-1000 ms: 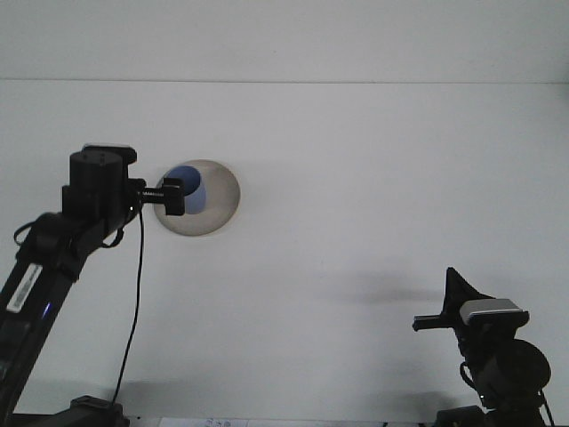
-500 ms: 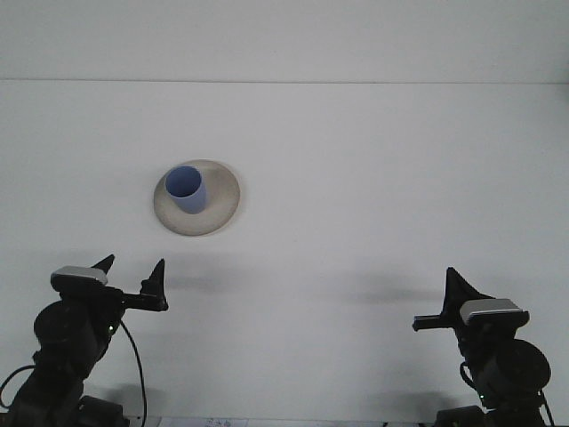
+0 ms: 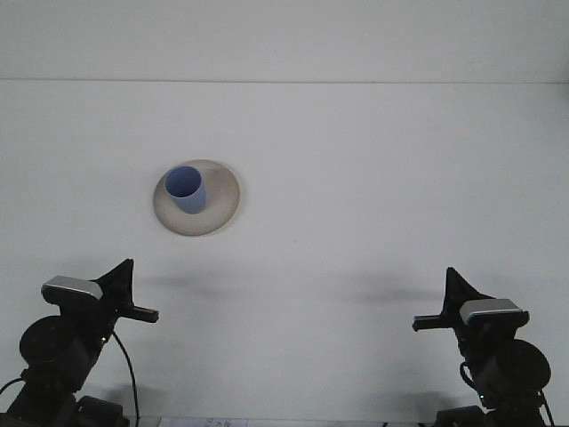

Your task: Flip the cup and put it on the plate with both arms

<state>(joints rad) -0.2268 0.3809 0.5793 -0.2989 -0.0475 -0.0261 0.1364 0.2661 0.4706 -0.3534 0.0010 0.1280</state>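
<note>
Front view shows the blue cup standing mouth-up on the beige plate, left of the tabletop centre. It looks light, rigid and smooth; gripping across the rim suits. Left end effector and right end effector: jaw state unclear.

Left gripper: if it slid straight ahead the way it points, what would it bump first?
Probably nothing. The left gripper seems to aim away toward the back of the table, high above it; depth is unclear.
</note>
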